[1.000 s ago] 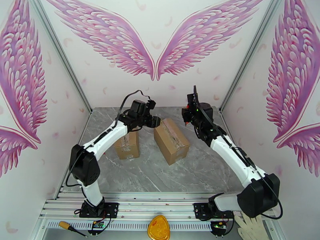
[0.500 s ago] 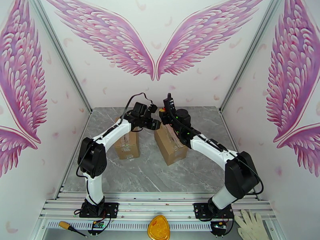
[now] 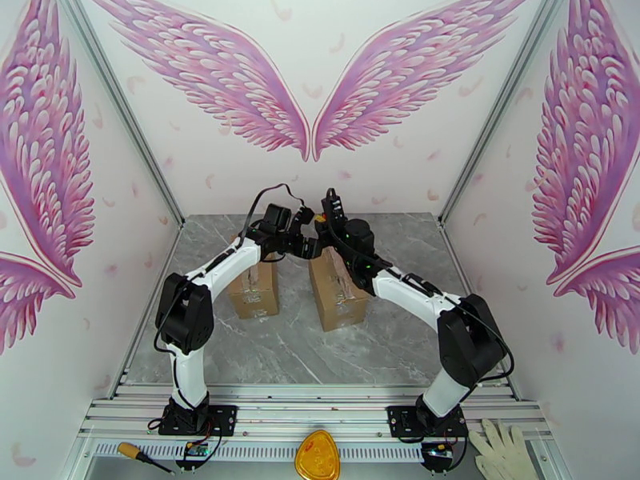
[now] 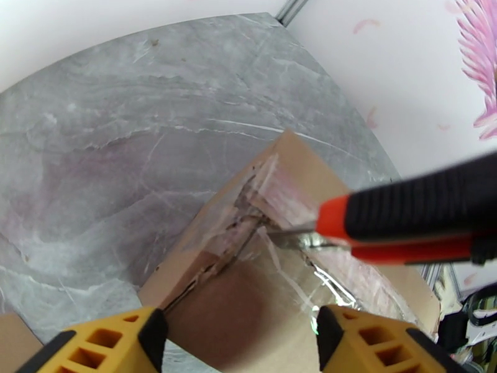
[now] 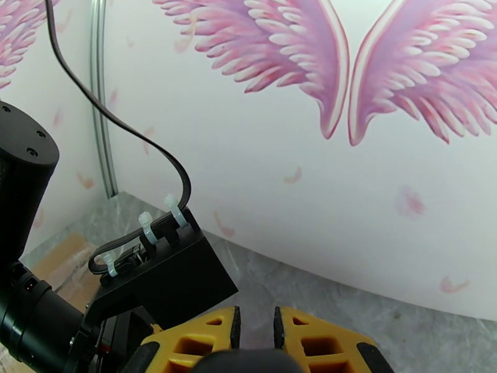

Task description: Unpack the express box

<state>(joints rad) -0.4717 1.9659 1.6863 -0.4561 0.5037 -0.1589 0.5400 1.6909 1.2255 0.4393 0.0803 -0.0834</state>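
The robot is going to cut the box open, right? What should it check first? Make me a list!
1. Right hand gripping the knife: ok, it is shut on the handle.
2. Blade on the tape: ok, the tip meets the seam at the far end of the box.
3. Left hand steadying the box: cannot tell. It is open over the box, but contact is unclear.
4. Left hand out of the blade's way: ok for now, the blade sits ahead of it.
5. Second box out of the way: ok, it stands apart on the left.
6. Flaps open: not ok, they are shut.
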